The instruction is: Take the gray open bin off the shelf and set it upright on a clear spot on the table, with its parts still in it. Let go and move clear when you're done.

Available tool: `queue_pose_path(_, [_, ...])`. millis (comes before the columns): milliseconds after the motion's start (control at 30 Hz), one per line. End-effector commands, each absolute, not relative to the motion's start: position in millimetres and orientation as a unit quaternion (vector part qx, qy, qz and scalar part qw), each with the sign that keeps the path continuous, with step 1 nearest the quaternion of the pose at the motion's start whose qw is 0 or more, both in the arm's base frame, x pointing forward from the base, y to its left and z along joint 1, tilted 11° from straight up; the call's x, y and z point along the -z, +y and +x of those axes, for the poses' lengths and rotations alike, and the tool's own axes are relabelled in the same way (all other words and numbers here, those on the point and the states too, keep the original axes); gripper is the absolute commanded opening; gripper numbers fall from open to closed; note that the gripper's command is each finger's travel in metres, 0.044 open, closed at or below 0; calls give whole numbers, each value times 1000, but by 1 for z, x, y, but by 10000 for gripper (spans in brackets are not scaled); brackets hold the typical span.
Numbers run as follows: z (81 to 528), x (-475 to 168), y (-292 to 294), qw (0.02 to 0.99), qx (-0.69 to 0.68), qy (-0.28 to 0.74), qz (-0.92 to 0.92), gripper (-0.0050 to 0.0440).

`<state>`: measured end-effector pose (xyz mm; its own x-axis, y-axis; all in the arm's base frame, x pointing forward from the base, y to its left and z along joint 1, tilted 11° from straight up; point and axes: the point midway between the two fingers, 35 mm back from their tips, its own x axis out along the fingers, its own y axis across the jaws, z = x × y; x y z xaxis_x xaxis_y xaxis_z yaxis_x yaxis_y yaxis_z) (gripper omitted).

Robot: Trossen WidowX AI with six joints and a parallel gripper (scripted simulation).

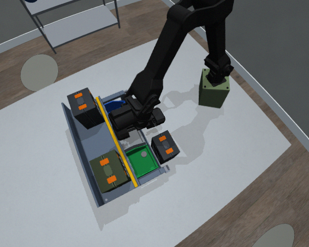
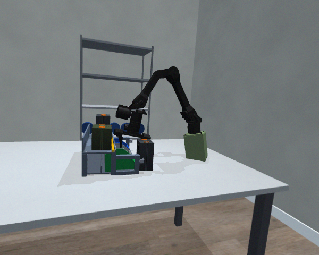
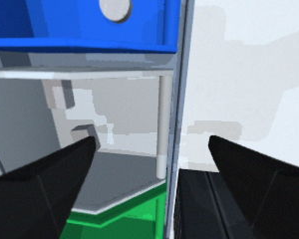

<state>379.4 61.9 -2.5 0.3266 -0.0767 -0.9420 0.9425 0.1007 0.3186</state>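
Left of the claw, the gray metal shelf with a yellow rail (image 1: 110, 127) (image 2: 84, 164) (image 3: 183, 75) is standing on the white bench (image 1: 29, 159) (image 2: 165, 186) (image 3: 249, 70). Under the claw (image 1: 138, 124) (image 2: 134, 144) (image 3: 152, 140), the gray open plastic bin (image 1: 132, 138) (image 3: 161, 124) is sitting in its slot, its parts seemingly the blocks inside. The claw is hanging wide and empty, its fingers apparently straddling the front lip; alignment is preceding the grasp. Next is calling for lowering, then closing, avoiding the black boxy case (image 1: 165, 144) (image 2: 145, 156) (image 3: 194, 204) near its right finger.
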Motion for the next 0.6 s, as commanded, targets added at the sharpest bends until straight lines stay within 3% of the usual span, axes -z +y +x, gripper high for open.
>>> queue_pose_path(0, [384, -5, 63, 623, 404, 402, 536, 425])
queue_pose_path(567, [386, 4, 63, 623, 403, 401, 537, 425])
